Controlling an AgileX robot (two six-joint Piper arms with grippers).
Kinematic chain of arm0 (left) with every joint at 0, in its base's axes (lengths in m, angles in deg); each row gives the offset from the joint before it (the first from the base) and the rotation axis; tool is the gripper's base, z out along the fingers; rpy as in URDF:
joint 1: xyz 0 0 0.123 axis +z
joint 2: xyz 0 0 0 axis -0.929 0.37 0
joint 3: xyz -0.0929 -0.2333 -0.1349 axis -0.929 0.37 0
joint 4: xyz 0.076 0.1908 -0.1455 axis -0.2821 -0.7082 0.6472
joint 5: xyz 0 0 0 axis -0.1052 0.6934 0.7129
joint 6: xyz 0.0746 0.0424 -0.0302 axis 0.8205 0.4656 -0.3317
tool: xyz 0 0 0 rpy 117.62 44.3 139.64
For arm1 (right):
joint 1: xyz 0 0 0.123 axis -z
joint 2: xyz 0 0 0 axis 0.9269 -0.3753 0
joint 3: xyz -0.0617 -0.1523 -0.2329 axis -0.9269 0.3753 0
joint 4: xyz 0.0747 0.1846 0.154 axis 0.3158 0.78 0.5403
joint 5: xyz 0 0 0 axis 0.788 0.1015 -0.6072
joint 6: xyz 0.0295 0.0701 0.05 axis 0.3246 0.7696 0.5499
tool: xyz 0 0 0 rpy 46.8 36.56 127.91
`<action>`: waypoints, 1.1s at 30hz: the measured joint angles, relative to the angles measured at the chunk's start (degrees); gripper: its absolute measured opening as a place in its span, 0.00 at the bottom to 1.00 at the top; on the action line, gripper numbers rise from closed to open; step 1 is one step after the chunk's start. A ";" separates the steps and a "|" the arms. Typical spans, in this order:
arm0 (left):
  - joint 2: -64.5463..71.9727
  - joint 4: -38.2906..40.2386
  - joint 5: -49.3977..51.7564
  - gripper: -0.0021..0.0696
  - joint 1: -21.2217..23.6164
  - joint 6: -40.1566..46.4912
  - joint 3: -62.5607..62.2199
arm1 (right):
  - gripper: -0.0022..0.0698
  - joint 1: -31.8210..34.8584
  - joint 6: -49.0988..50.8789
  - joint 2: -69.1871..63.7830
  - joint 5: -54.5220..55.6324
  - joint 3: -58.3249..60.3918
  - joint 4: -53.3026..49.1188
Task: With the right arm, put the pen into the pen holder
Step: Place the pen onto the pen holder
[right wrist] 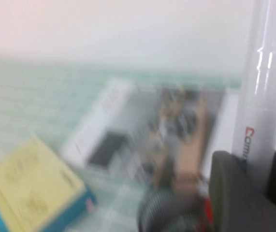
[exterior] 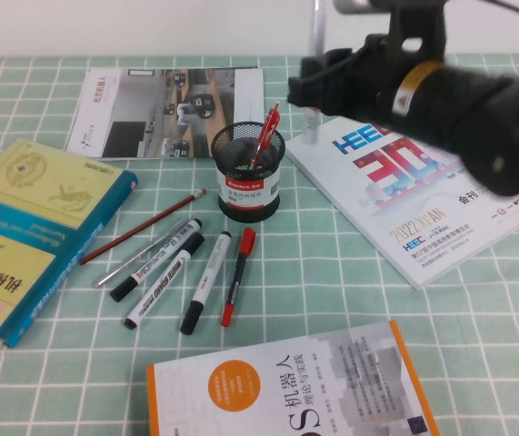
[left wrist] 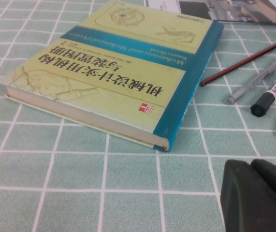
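Right gripper (exterior: 312,86) is raised above the counter (exterior: 350,300), just behind and to the right of the pen holder (exterior: 247,173); it is clamped on the pen (right wrist: 261,92), which stands upright between its fingers (right wrist: 232,193); only the right wrist view shows this grasp plainly, the pale barrel rising past the dark fingers with red lettering on it; in the high view the pen (exterior: 315,36) is a pale vertical bar largely masked by the arm; the right arm (exterior: 459,100) reaches in from the right edge, stretched leftward over the white booklet (exterior: 404,209); the pen holder already contains a red pen (exterior: 264,136); the left gripper (left wrist: 258,198) sits low near the counter beside the yellow-and-teal book (left wrist: 113,72), seen only in the left wrist view; it is closed and empty.
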 joint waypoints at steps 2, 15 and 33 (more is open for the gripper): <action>0.00 0.00 0.00 0.02 0.00 0.00 0.00 | 0.19 0.00 -0.08 -1.88 10.43 2.07 -0.13; 0.00 0.00 0.00 0.02 0.00 0.00 0.00 | 0.19 0.00 2.93 -19.75 40.37 2.93 -3.33; 0.00 0.00 0.00 0.02 0.00 0.00 0.00 | 0.29 0.00 3.94 -23.70 41.06 1.19 -3.43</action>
